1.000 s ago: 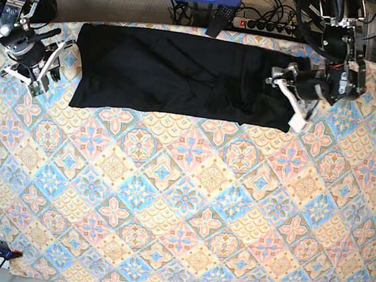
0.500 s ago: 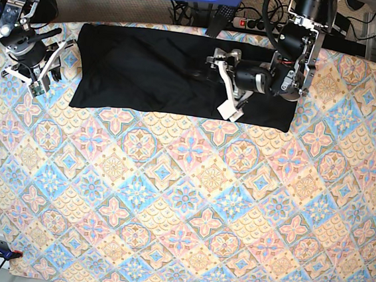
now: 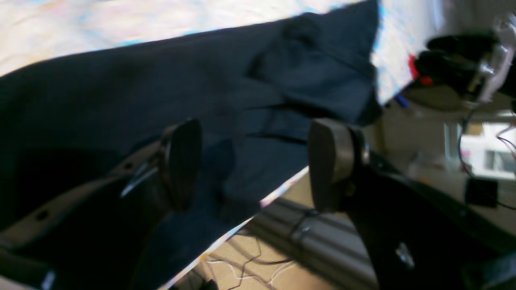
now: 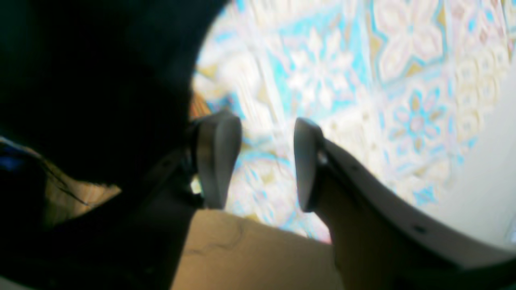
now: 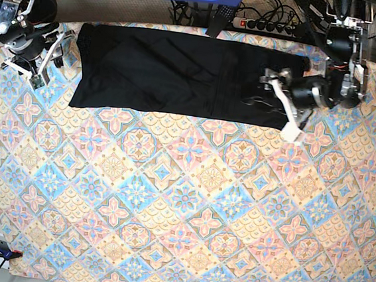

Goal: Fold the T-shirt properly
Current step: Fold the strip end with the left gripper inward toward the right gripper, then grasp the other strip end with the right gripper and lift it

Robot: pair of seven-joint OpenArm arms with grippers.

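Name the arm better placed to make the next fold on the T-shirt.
Probably the left: its open pincer hangs over the T-shirt's end. The right pincer sits off the cloth, over the patterned table cover.

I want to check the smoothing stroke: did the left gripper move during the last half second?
Yes. In the base view the left gripper moved toward the right end of the T-shirt, away from its middle.

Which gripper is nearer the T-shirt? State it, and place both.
Left. The left gripper hangs open over the T-shirt at its end; the right gripper sits open just off the opposite edge, over the patterned cloth.
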